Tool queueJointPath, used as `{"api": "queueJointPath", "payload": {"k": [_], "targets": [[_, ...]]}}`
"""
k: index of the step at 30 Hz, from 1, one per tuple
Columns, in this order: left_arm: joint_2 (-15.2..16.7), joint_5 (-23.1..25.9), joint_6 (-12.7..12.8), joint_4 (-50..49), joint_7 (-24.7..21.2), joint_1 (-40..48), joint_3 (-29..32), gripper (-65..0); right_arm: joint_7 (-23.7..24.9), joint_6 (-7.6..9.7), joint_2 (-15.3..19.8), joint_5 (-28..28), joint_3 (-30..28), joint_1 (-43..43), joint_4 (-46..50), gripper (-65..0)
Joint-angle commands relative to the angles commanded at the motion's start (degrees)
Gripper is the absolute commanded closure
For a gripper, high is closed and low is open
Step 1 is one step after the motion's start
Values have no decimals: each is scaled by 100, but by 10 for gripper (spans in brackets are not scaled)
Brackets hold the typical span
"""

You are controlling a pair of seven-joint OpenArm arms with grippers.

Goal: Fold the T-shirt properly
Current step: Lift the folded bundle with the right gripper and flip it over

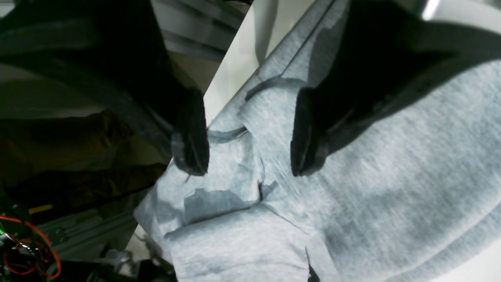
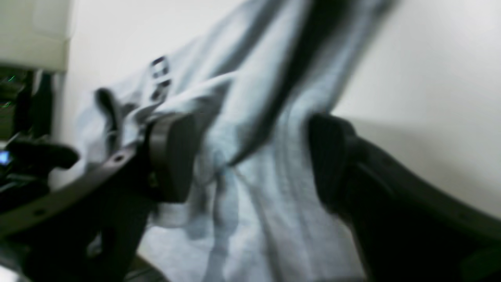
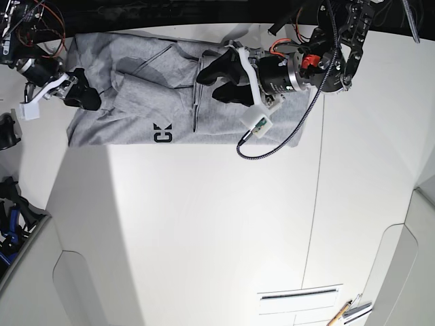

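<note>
The light grey T-shirt [image 3: 143, 102] lies crumpled and partly folded at the far edge of the white table [image 3: 204, 224]. Some black lettering [image 3: 163, 133] shows at its near hem. My left gripper [image 3: 212, 85] is over the shirt's right half. In the left wrist view it [image 1: 248, 160] is open, with its black fingers [image 1: 191, 149] straddling wrinkled grey cloth [image 1: 352, 188]. My right gripper [image 3: 83, 92] is at the shirt's left edge. In the right wrist view it [image 2: 250, 164] is open, with a blurred ridge of shirt [image 2: 266, 156] between its pads [image 2: 172, 156].
A black cable with a small white connector [image 3: 262, 125] hangs from the left arm over the right part of the shirt. Wiring [image 3: 34, 17] and hardware stand off the table's far left corner. A pen [image 3: 340, 314] lies at the near right.
</note>
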Motion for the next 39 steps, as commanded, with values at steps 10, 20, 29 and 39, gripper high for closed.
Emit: {"api": "queueJointPath", "payload": {"k": [10,20,29,39], "targets": [[0,-7,0,101,85,2,-474,-367,33,-2,-13,-83,-557,33,4,-175],[-9,-4,0,522,280,33,-1344,-366,87,20,48,-173,240,96,348,0],[-15,-37,0,522,389,251,-1843,-367,22,-9,1305,-153,1093,166,1429,0],[-13,-339,0,516,385,527,-1843,-367,-404,-26,1438,-72,151,1023,2433,0]]}}
